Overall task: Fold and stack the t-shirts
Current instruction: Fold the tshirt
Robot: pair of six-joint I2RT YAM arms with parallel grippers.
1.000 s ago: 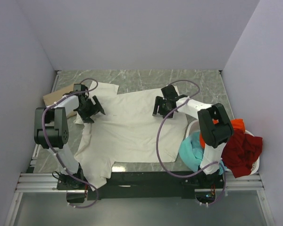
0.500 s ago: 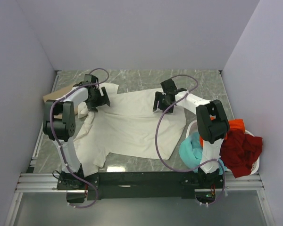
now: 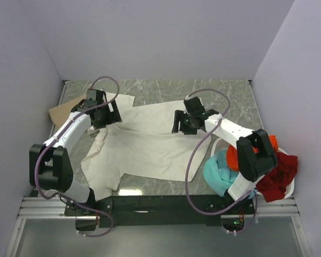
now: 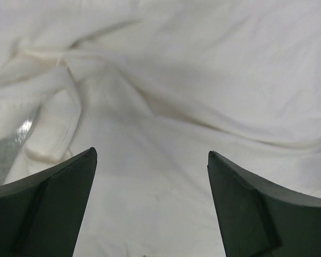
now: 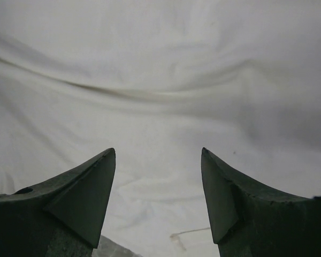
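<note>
while both arms reach out over the marble table (image 3: pixel 166 88), the cream-white t-shirt (image 3: pixel 150 144) lies spread across its middle, wrinkled and unfolded. the left gripper (image 3: pixel 108 116) is positioned over the shirt's far left corner, jaws wide apart, gripping nothing. the right gripper (image 3: pixel 181 124) is positioned over the far right part of the same shirt, jaws likewise spread and empty. a tan piece of cardboard lies at the left edge. a teal t-shirt (image 3: pixel 216 172), an orange t-shirt (image 3: pixel 267 143) and a dark red t-shirt (image 3: pixel 275 174) are heaped in the white basket (image 3: pixel 290 188) at the near right.
</note>
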